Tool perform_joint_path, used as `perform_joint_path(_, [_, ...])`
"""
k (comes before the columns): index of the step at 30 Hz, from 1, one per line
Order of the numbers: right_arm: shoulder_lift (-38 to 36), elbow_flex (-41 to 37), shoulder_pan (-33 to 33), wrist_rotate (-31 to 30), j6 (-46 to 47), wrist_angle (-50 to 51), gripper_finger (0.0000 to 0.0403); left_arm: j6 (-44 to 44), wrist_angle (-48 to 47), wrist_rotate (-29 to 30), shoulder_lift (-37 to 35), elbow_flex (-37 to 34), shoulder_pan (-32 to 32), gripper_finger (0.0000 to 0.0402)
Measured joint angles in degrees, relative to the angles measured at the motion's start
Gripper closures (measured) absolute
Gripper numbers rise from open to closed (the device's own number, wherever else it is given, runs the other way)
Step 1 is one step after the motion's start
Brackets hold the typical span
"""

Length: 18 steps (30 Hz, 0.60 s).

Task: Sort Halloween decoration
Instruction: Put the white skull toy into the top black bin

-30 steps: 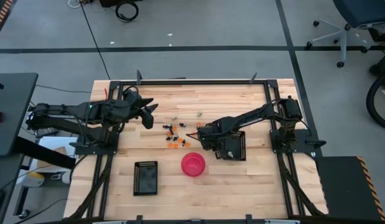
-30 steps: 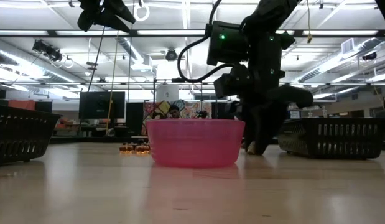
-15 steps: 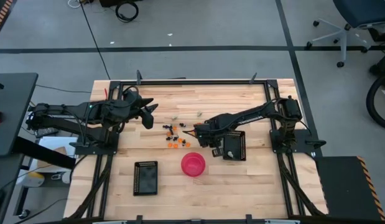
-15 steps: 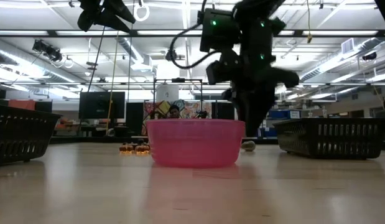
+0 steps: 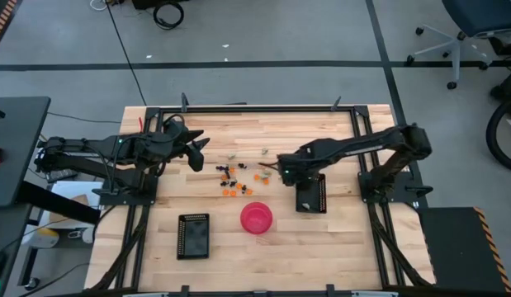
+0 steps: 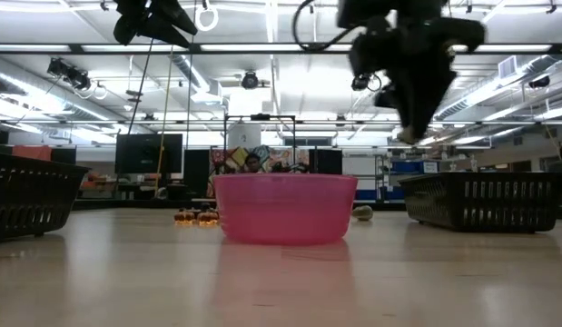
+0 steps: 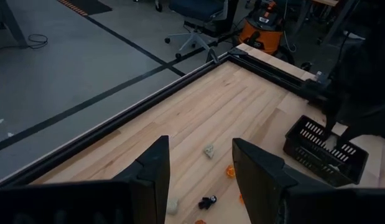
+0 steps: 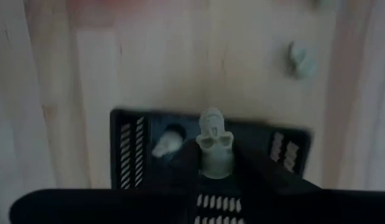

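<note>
The decoration pieces (image 5: 231, 175) are tiny orange, black and pale shapes scattered on the table's middle, also seen in the left wrist view (image 7: 209, 150). My right gripper (image 5: 285, 170) hangs raised over the right black grid tray (image 5: 311, 195), shut on a pale skull piece (image 8: 214, 144). Another pale piece (image 8: 167, 144) lies inside that tray (image 8: 136, 158). My left gripper (image 5: 197, 151) waits open above the table's left part, left of the pieces. In the low view, the right gripper (image 6: 412, 132) is high above the tabletop. My right gripper pinches the pale skull piece by its lower part (image 8: 215, 167) between the two fingertips (image 8: 187, 163), pointing down from above. The skull's face and crown stick out past the fingertips. The piece is lifted clear, over the right tray.
The pink-red bowl (image 5: 257, 218) stands near the table's near middle, and a second black grid tray (image 5: 193, 235) lies left of it. One pale piece (image 6: 362, 213) lies on the table near the right tray. A black metal frame (image 5: 263, 108) borders the table.
My right gripper has risen from the tabletop beside the right tray to well above it and shifted a little toward the table's right, carrying the pale skull piece up clear of the table. One pale piece stays on the table where the gripper was.
</note>
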<state>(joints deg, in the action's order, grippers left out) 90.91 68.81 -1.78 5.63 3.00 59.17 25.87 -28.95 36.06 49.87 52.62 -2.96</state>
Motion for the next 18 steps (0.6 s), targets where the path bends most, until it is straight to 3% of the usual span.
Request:
perform_joint_path(10, [-4.6,-14.4,0.3,7.0,9.3,-10.5,0.0268,0.0,0.0,0.0,0.0,0.0,0.0,0.0253])
perform_joint_path(14, [-3.8,-13.8,0.5,9.4,9.3,-7.5,0.0240,0.0,0.0,0.0,0.0,0.0,0.0,0.0253])
perform_joint_path(18, [-4.5,-8.5,1.2,6.7,6.8,-1.2,0.0227,0.1,0.3,0.0,0.0,0.0,0.0,0.0253])
